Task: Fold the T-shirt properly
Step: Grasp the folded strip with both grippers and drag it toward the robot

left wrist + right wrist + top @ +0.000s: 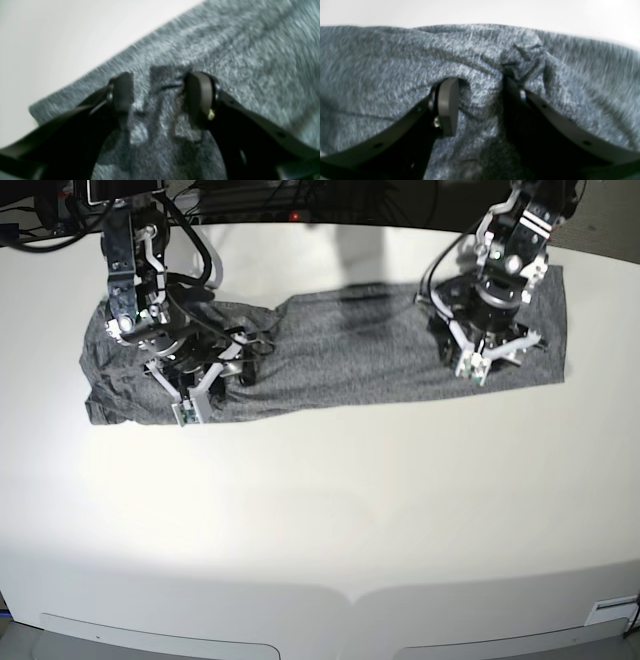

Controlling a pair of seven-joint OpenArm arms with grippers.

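1. Bare white table (320,520) fills the near part of the base view; nothing lies on that stretch.
2. Farther back, the shirt (340,350) lies as a long grey band across the table, running from one arm to the other.
3. On that view's right the cloth lies flat, with a straight edge and a square corner. On the left it is bunched and wrinkled.
4. Left gripper (158,96) points down onto the flat end of the shirt, near a corner. Its fingers (200,97) stand apart, tips against the cloth.
5. Between them the fabric lies nearly flat, with a small dark crease by one finger. Nothing is pinched or lifted.
6. In the left wrist view the shirt's edge runs diagonally, with bare table beyond it.
7. Right gripper (480,105) presses into the bunched end. Its fingers (448,105) stand apart, and a ridge of cloth rises between them.
8. Folds crowd around both of those fingers, and a puckered knot of fabric sits just past the far one. I cannot tell whether that ridge is truly gripped.
9. Both wrist views are blurred, so finer detail of the weave and seams is lost.
10. Cables (250,200) lie beyond the table's far edge.
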